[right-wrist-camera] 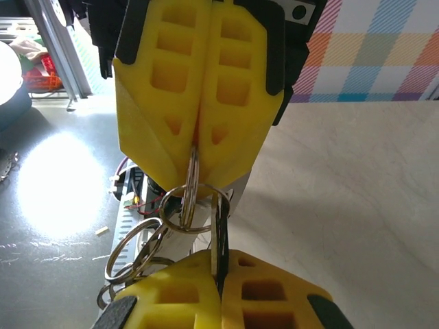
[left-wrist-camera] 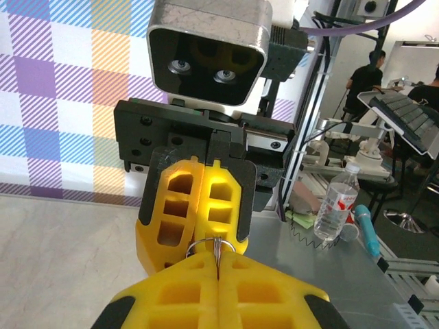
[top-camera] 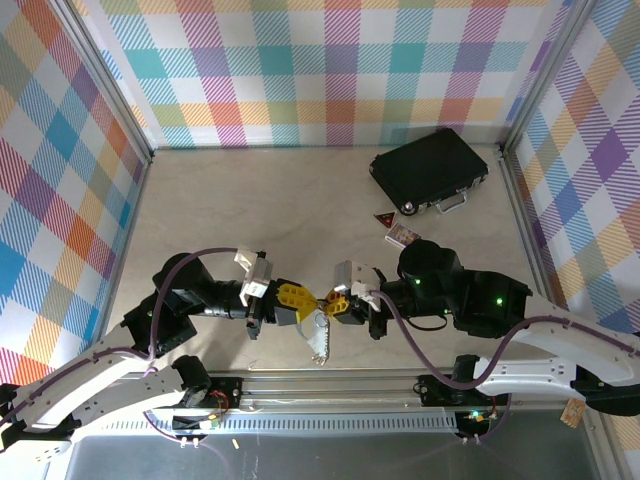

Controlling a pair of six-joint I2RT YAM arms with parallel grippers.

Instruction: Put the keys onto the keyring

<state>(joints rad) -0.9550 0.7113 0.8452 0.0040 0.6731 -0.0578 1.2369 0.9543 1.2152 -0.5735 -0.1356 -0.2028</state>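
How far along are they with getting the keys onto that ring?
Done: the left gripper and right gripper are tip to tip, the left shut on a ring, the right on a flat key. In hand: they seem to be steadying the ring and key for threading. Left: a silver key shows just below them from above; whether it is threaded on yet, I cannot tell.

Bright and sharp, with glare on the metal plate (right-wrist-camera: 55,171).
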